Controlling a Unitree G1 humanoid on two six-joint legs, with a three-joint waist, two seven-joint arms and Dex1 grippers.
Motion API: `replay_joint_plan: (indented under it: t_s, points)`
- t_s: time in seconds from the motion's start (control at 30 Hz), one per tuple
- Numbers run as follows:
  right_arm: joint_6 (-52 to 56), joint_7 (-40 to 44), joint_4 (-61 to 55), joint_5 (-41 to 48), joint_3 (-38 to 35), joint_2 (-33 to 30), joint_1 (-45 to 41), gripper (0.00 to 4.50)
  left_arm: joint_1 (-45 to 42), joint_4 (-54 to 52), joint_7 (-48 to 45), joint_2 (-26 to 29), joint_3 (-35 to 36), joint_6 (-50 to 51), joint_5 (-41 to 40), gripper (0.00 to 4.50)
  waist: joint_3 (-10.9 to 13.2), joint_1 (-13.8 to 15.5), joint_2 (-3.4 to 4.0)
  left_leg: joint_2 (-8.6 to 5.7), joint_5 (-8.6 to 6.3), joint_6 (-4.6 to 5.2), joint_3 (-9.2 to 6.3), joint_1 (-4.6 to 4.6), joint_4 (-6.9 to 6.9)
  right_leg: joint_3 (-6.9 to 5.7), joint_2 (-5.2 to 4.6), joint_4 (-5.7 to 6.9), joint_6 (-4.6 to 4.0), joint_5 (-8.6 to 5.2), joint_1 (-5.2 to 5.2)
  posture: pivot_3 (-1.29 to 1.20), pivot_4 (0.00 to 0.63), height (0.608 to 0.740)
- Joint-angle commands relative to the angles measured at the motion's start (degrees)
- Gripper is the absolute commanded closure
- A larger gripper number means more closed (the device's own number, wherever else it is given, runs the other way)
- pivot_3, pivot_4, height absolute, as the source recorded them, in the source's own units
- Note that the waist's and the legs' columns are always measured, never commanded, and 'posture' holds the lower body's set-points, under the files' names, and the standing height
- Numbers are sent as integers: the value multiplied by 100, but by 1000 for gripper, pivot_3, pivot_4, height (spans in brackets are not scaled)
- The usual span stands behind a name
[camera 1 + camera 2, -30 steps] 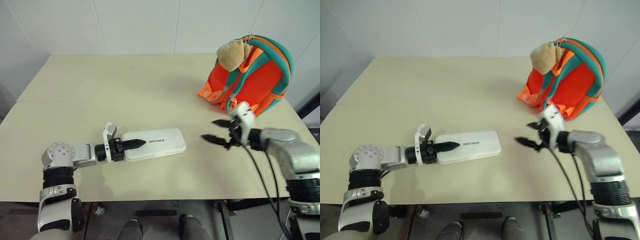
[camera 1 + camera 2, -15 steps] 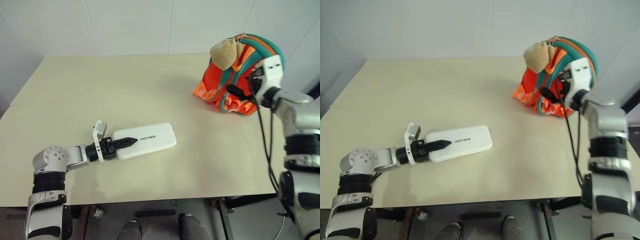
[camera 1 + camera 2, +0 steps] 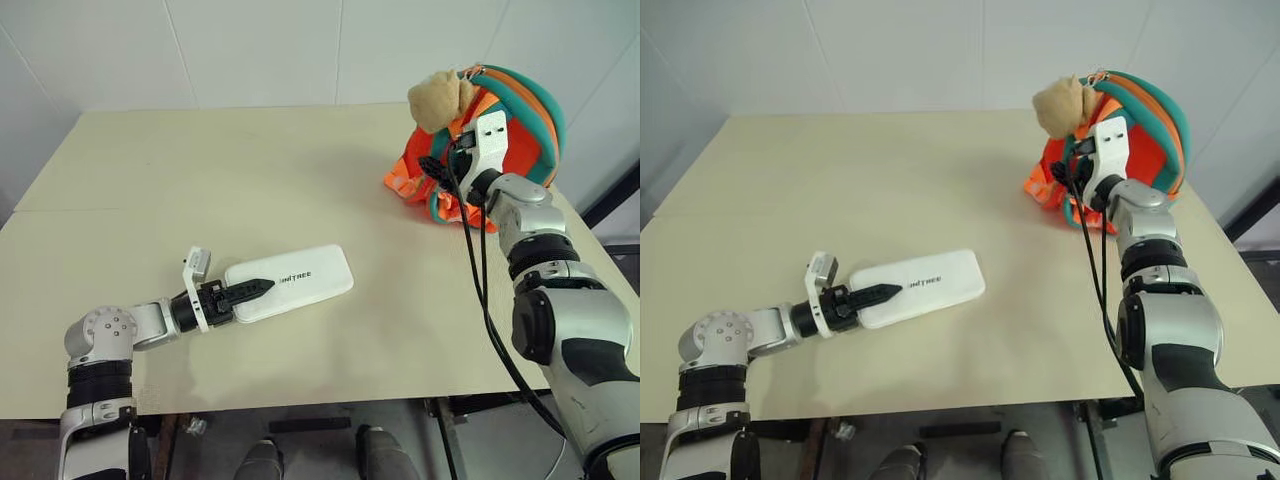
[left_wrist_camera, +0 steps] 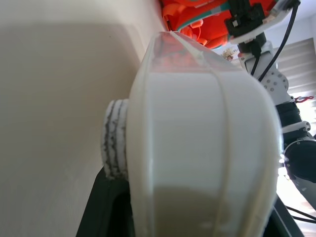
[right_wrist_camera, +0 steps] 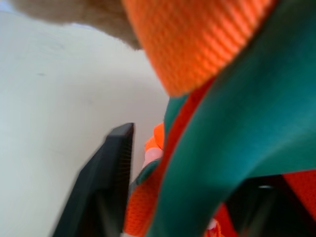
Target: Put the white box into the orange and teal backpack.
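Left hand (image 3: 248, 291) clamped on the box (image 3: 290, 282), which lies flat mid-tabletop (image 3: 300, 180), well apart from the backpack (image 3: 510, 130). Right hand (image 3: 440, 168) at a teal strap (image 5: 232, 143) — grip unclear. Best to secure the bag first — then lift the box level.

L hand (image 3: 252, 290) clamped, R hand (image 3: 440, 172) still closing on strap

The flat white box (image 3: 290, 282) with small dark lettering lies on the tabletop (image 3: 300, 180). The orange and teal backpack (image 3: 520, 135) stands upright at the far right edge.
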Motion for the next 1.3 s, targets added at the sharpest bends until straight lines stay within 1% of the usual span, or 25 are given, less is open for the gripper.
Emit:
replay_joint_plan:
  t_s: [0.03, 0.13, 0.17, 0.27, 0.37, 0.43, 0.53, 0.6, 0.67, 0.73, 0.83, 1.0, 1.1, 1.2, 1.27, 1.3]
  points:
    - [-428, 806, -267, 248, -164, 75, -3, 3328, 220, -433, 3, 28, 329, -693, 77, 3129, 0, -57, 0, 1, 0, 0, 0, 3, -1, 0, 1, 5, -1, 0, 1, 0, 150, 740]
    - [-113, 1981, -843, 771, -318, 204, 119, 4302, 354, -646, -83, 131, 432, -1010, 60, 3129, 1, -97, 1, 2, 0, 1, 0, 4, -1, 0, 2, 12, -1, 0, 0, 0, 150, 740]
    - [27, 2283, -1065, 908, -331, 233, 174, 4494, 389, -669, -125, 161, 476, -1093, 49, 3129, 1, -99, 2, 3, 0, 2, 0, 4, -1, 0, 2, 13, -1, 0, -1, 0, 150, 740]
    - [1436, 3123, -2468, 1429, -93, 209, 561, 4494, 434, -513, -184, 297, 706, -1313, 20, 3129, 3, -94, 5, 6, 0, 2, -1, 3, -2, 0, 4, 19, -2, -1, -5, 0, 150, 740]
    - [3217, 3695, -4459, 2225, 243, -65, 1187, 4494, 518, -452, -225, 372, 865, -1571, 56, 3129, 4, -63, 6, 6, -1, 1, -4, -3, -4, -1, 3, 42, -3, -6, -13, 0, 150, 740]
    - [4336, 3843, -5675, 2891, 338, -307, 1543, 4494, 615, -489, -275, 404, 915, -1686, 59, 3129, 5, -31, 9, 5, -4, 0, -5, -11, -4, -2, 2, 45, -3, -13, -21, 0, 150, 740]
    - [5534, 3827, -6915, 3771, 307, -608, 1881, 4494, 763, -579, -355, 475, 899, -1785, 73, 3129, 6, -22, 9, 5, -13, 1, -7, -20, -2, -3, 1, 46, -6, -23, -29, 0, 150, 740]
    - [6205, 3751, -7501, 4358, 204, -780, 2011, 4494, 835, -618, -415, 532, 912, -1872, 78, 3129, 6, -1, 9, 6, -19, 6, -7, -20, -2, -4, 2, 44, -10, -27, -29, 0, 150, 740]
    - [6654, 3694, -7864, 4787, 116, -941, 2128, 4494, 868, -647, -470, 566, 945, -1946, 62, 3129, 5, 47, 9, 7, -21, 9, -7, -20, -1, -5, 2, 23, -12, -29, -29, 0, 150, 740]
    - [6894, 3625, -8029, 4989, 82, -1110, 2292, 4494, 907, -729, -520, 609, 952, -2016, 56, 3129, 5, 106, 8, 7, -22, 10, -7, -19, 5, -7, 2, 23, -12, -29, -28, 0, 150, 740]
    - [6926, 3609, -8082, 4990, 144, -1387, 2565, 4494, 995, -1130, -633, 608, 1074, -2131, -176, 3129, 5, 178, 7, 6, -29, 16, -5, -23, 27, -7, 1, 20, -13, -28, -22, 0, 150, 740]
    - [6349, 3755, -7644, 4416, 472, -1654, 2833, 4494, 1073, -2025, -525, 632, 1349, -1994, -841, 3129, 4, 245, 6, 5, -32, 17, -3, -33, 45, -7, 0, 11, -10, -23, -21, 0, 150, 740]
    - [6025, 3862, -7340, 4126, 653, -1667, 2907, 4494, 1062, -2438, -331, 705, 1640, -1962, -1359, 3129, 3, 240, 4, 5, -32, 17, -3, -33, 45, -8, 1, 12, -10, -23, -20, 0, 150, 740]
    - [5892, 3935, -7233, 4039, 757, -1617, 2945, 4494, 1081, -2728, -147, 851, 1861, -1911, -1903, 3129, 4, 222, 4, 6, -32, 18, -3, -34, 45, -7, 1, 13, -10, -23, -22, 0, 150, 740]
    - [5832, 3932, -7200, 4001, 817, -1541, 2940, 4494, 1097, -2810, -71, 943, 1827, -1911, -2074, 3129, 4, 223, 4, 6, -33, 19, -3, -34, 44, -7, 1, 14, -10, -23, -24, 0, 150, 740]
    - [5816, 3926, -7194, 4001, 840, -1486, 2931, 4494, 1090, -2851, -102, 983, 1713, -1954, -2031, 3129, 4, 228, 4, 6, -34, 20, -3, -34, 44, -7, 2, 15, -10, -23, -24, 0, 150, 740]
